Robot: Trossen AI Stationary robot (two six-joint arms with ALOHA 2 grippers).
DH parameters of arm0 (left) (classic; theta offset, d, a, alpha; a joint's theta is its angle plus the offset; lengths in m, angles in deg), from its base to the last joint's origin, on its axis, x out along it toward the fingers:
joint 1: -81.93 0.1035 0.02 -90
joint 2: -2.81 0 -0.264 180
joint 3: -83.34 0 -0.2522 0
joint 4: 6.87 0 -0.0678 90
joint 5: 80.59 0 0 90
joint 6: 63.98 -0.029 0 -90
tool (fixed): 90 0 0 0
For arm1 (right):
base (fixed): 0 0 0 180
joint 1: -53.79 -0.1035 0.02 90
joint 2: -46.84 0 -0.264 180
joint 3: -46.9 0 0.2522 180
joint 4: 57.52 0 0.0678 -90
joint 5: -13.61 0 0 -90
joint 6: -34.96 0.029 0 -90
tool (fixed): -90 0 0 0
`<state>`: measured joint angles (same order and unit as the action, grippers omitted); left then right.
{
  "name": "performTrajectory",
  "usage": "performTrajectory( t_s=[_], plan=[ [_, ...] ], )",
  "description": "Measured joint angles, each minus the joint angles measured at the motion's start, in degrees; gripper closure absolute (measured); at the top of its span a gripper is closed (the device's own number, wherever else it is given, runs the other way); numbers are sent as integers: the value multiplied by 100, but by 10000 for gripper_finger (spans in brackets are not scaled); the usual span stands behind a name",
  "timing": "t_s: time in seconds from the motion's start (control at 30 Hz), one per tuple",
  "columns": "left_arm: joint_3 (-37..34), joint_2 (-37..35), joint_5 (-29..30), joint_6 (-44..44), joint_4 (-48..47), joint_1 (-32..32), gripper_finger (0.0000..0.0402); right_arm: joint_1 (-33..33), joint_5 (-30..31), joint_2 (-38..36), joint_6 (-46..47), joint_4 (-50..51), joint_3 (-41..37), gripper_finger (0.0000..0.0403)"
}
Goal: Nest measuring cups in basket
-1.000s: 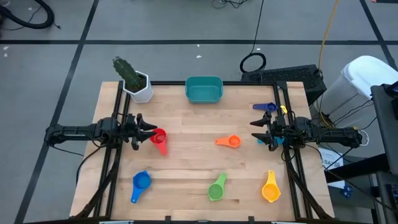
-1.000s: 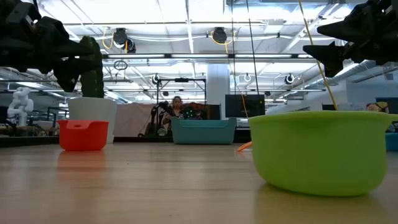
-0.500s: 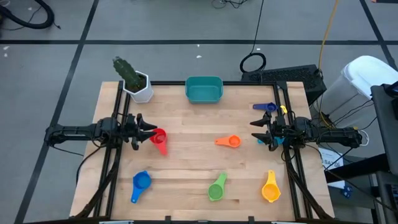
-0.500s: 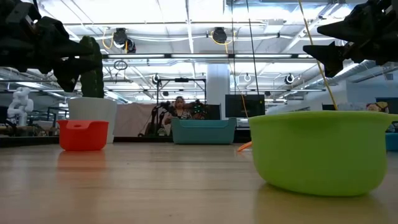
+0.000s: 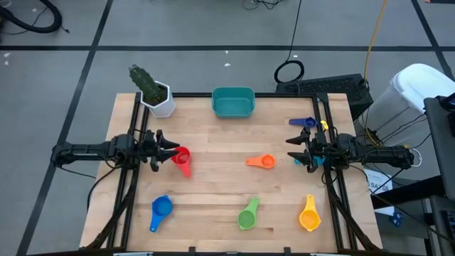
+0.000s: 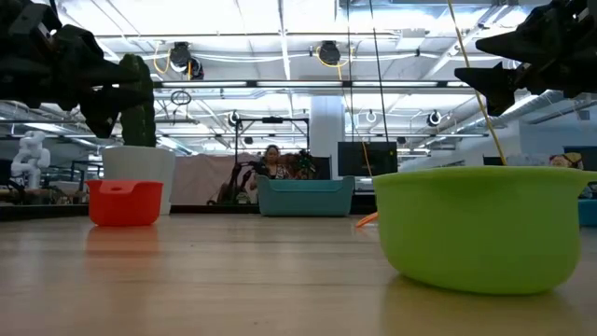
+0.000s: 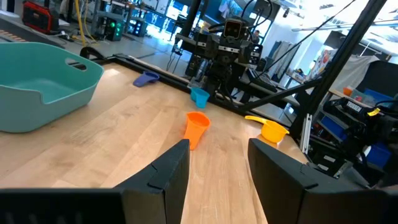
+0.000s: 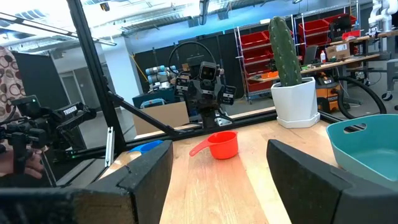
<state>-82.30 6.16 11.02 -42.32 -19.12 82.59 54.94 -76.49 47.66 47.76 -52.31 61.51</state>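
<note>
The teal basket (image 5: pixel 233 102) stands at the table's far edge, empty. Measuring cups lie apart on the table: red (image 5: pixel 182 159), blue (image 5: pixel 161 209), green (image 5: pixel 247 216), yellow (image 5: pixel 309 215), orange (image 5: pixel 263 162), dark blue (image 5: pixel 303 123), and light blue (image 7: pixel 199 96) under the right arm. My left gripper (image 5: pixel 168 148) is open and empty above the table at the left, just beside the red cup. My right gripper (image 5: pixel 293 148) is open and empty at the right, a little right of the orange cup.
A white pot with a green cactus (image 5: pixel 155 94) stands at the table's far left corner, left of the basket. Black frame rails (image 5: pixel 131 171) run along both table sides. Bare wood lies between the two grippers in the table's middle.
</note>
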Motion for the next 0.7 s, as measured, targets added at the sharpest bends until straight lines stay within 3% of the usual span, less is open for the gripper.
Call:
performTrajectory(
  t_s=[0.27, 0.47, 0.7],
  plan=[
    [-4, 2, 3, 9, 67, 0, 236, -2, 0, 0, 2, 1, 1, 151],
    [-4, 0, -5, 761, 458, 0, 236, 0, 0, 0, 1, 0, 1, 151],
    [-4, 2, -143, 1033, 500, -2, 236, -1, 0, 0, 1, -1, 0, 151]
  ],
)
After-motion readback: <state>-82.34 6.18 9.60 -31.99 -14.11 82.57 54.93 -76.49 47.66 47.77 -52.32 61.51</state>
